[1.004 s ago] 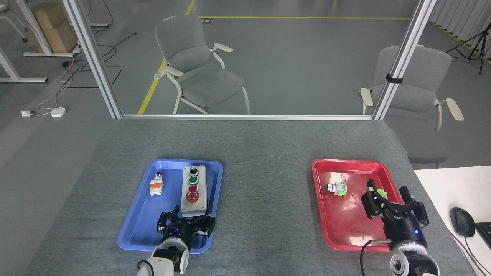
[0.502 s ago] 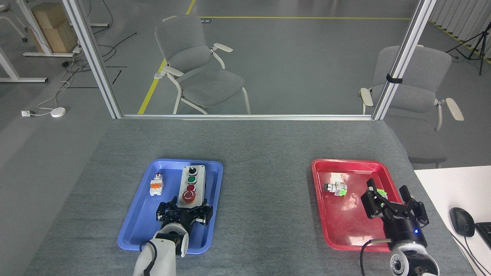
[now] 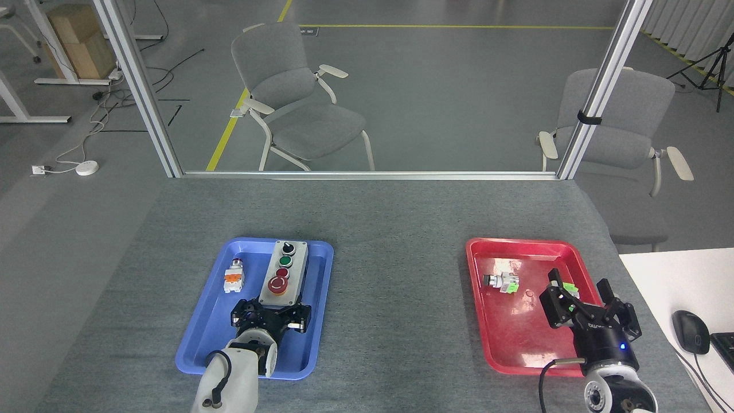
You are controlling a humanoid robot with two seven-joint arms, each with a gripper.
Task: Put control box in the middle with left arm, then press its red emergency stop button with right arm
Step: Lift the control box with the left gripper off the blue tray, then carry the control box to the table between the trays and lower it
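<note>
The light-grey control box [image 3: 282,273] is over the right half of the blue tray [image 3: 202,338], tilted, its far end leaning right. On its top I see the black knob, the green button and the red emergency stop button [image 3: 278,284] nearest me; the small red button is just beyond that cap. My left gripper [image 3: 270,311] has its black fingers on either side of the box's near end, shut on it. Over the near right part of the red tray [image 3: 519,350], my right gripper [image 3: 586,299] stands open and holds nothing.
A loose white-and-orange switch part [image 3: 234,276] lies in the blue tray's left half. The red tray holds a small black-and-white part [image 3: 500,281] and a green piece [image 3: 567,287]. A white desk [image 3: 676,275] with a mouse [image 3: 690,331] is at right. A metal rail [image 3: 367,175] borders the table's far edge.
My left gripper moved forward onto the box's near end and took hold. The box shifted away from me and tilted. The right arm stayed still.
</note>
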